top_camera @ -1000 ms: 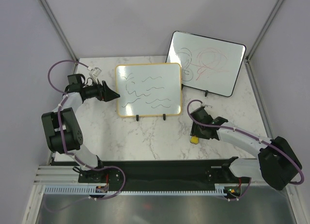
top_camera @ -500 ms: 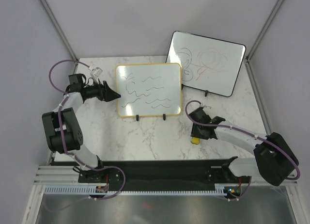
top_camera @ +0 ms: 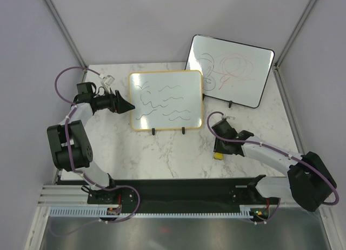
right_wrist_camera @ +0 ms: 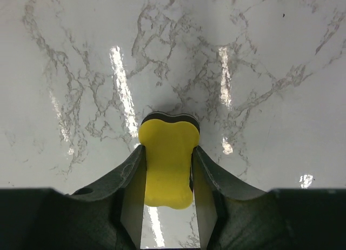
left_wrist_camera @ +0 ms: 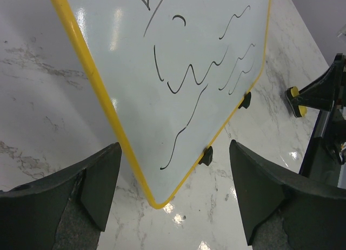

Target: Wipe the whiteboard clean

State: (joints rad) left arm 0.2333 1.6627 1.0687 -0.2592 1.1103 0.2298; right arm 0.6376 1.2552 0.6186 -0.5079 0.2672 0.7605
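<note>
The whiteboard (top_camera: 165, 101) has a tan frame, small black feet and black wavy lines, and stands at the table's middle back. My left gripper (top_camera: 127, 105) is open at its left edge. In the left wrist view the whiteboard (left_wrist_camera: 162, 44) has its lower corner between my left gripper's (left_wrist_camera: 174, 148) spread jaws, touching neither. My right gripper (top_camera: 219, 151) is low over the table, to the front right of the whiteboard, shut on a yellow eraser (top_camera: 217, 156). In the right wrist view the eraser (right_wrist_camera: 167, 152) is pinched by both fingers of my right gripper (right_wrist_camera: 168, 150), with its black felt underneath.
A larger black-framed whiteboard (top_camera: 230, 68) with red and black scribbles leans at the back right. Grey walls close the marble table (top_camera: 162, 152) on three sides.
The right arm has shifted slightly, with its gripper staying at the eraser. The left arm and the whiteboard have not moved.
</note>
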